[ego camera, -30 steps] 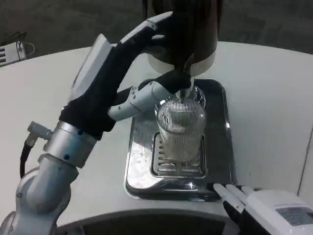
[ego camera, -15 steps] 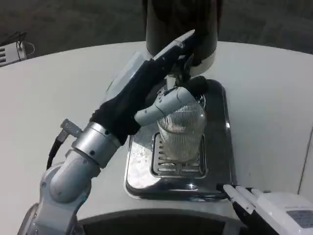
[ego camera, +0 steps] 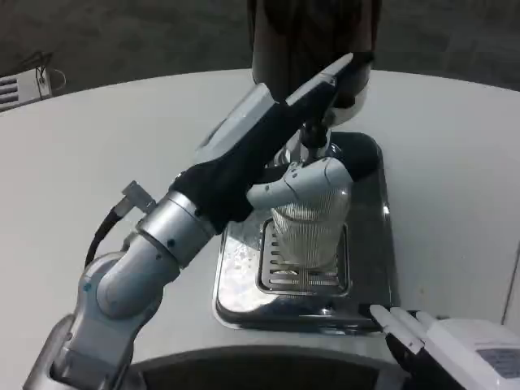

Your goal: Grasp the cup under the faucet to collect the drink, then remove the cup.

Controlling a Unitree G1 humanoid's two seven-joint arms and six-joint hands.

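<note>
A ribbed clear cup (ego camera: 313, 231) stands upright on the grate of a steel drip tray (ego camera: 370, 244), under the faucet (ego camera: 315, 145) of a dark dispenser (ego camera: 309, 36). My left hand (ego camera: 264, 142) reaches across from the left, over the cup's top. Its thumb lies above the cup, while its fingers (ego camera: 341, 69) stretch straight past the faucet against the dispenser's body. They are not closed around the cup. The cup's rim and far side are hidden by the hand. My right hand (ego camera: 455, 349) waits at the bottom right, fingers apart, holding nothing.
The drip tray sits mid-table on the white table (ego camera: 122, 146), whose round front edge runs along the bottom. A pale box (ego camera: 20, 88) lies at the far left edge. Water droplets spot the tray's left side (ego camera: 240, 256).
My left arm has swung right and forward; its hand now covers the cup's top, with the thumb above the cup. The view has shifted slightly. The right hand stays put.
</note>
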